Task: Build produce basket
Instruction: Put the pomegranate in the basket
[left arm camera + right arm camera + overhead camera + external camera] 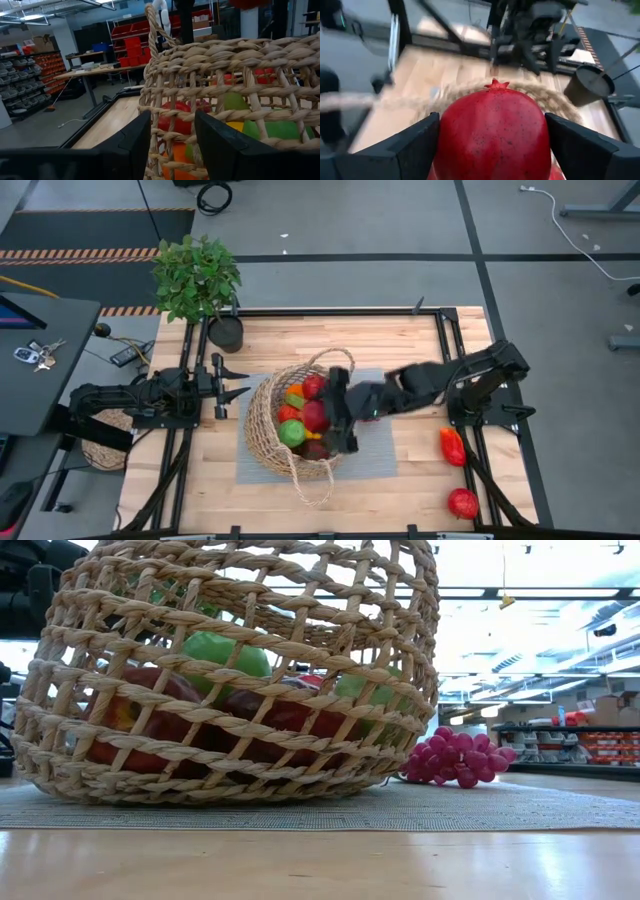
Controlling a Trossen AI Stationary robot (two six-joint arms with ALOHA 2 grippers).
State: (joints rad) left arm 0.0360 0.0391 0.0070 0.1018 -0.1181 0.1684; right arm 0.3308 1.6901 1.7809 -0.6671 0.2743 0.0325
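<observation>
- Pomegranate fills the right wrist view, pinched between the right claw fingers, crown pointing ahead; held wide because the fruit is broad.
- Right claw sits over the basket, likely placed there so the fruit can drop among the produce inside.
- Basket rests on a grey mat mid-desk, already holding red apples, a green apple, orange and yellow pieces.
- Purple grapes lie on the mat just beside the basket, not yet loaded.
- Left claw waits at the basket's left side, fingers spread, holding nothing.
- Red pepper and another red fruit lie well apart at the desk's right edge, still to collect.
- Potted plant stands at the far corner.
</observation>
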